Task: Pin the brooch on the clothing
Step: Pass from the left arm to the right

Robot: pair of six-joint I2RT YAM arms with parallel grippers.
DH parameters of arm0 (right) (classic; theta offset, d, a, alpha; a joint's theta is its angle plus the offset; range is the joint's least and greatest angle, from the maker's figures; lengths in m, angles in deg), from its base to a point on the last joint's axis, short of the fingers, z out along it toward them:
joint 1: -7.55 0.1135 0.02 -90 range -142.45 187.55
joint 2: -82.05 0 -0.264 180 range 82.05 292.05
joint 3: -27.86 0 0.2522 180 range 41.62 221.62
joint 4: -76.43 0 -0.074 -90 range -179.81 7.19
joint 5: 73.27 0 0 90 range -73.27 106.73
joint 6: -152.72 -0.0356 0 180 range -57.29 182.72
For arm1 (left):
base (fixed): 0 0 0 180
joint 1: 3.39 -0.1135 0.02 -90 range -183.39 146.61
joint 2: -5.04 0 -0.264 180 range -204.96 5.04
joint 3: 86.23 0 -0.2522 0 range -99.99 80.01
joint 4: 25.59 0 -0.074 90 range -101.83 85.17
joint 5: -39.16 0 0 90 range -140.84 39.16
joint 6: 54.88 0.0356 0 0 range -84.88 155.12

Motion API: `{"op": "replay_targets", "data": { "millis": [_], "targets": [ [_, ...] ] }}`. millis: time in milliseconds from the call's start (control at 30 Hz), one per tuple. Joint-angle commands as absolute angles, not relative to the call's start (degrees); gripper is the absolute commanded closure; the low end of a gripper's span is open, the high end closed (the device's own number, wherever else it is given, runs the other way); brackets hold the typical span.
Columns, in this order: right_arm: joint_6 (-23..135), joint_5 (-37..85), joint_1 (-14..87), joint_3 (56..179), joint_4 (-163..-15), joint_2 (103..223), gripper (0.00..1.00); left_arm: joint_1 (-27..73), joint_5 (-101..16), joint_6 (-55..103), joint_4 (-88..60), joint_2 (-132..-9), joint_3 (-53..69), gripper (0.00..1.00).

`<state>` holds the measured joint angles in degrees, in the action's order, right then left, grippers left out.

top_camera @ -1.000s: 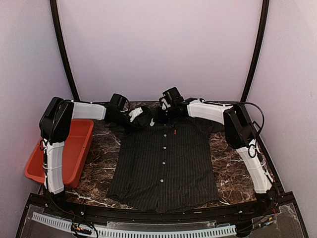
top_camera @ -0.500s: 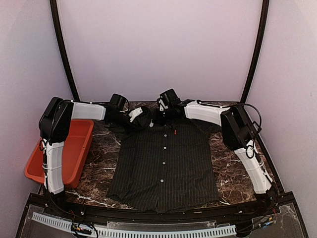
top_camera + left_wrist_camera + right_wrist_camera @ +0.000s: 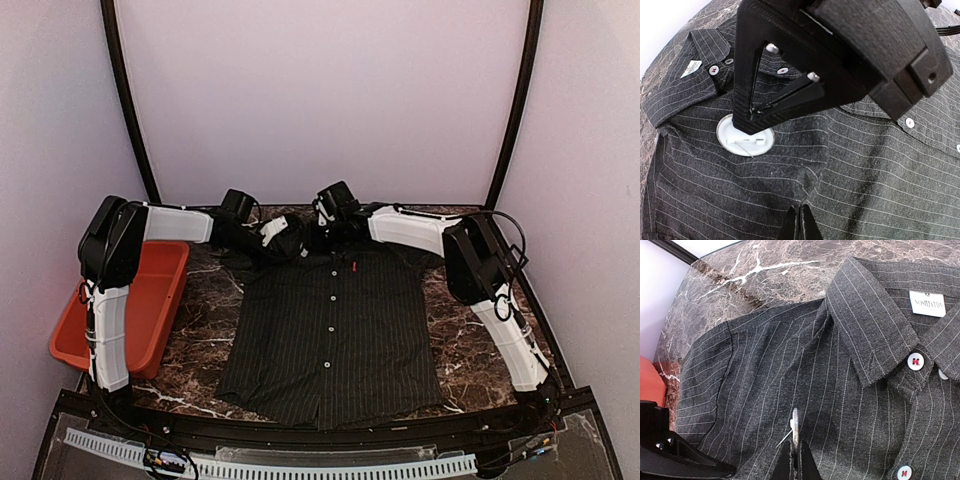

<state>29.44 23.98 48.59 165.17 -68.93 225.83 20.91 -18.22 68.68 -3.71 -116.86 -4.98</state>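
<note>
Fingers of the right gripper (image 3: 795, 452) are pinched tight on the white round brooch (image 3: 745, 137), pin showing, right at the shirt (image 3: 335, 320) just below its collar! Left gripper (image 3: 799, 217) fingers are pressed together, low over the cloth nearby. The white collar label (image 3: 927, 303) has dark capitals too blurred to read. The shirt lies flat mid-tabletop (image 3: 200, 300), collar toward the far edge.

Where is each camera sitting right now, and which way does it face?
Top external: above and behind, looking down on the shirt; left arm and right arm show.
Left wrist: low over the shirt, facing the collar; left gripper at bottom, right gripper ahead at the brooch.
Right wrist: over the shirt, looking down; right gripper at bottom.
Shared: both wrist views show brooch and collar.
</note>
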Motion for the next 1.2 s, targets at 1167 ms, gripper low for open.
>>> {"op": "replay_targets", "data": {
  "millis": [1167],
  "targets": [
    [31.51,27.29,51.15,158.69,-70.96,221.3,1.0,21.51,-20.14,68.43,-2.58,-114.65,-5.08,0.99]
  ]
}}
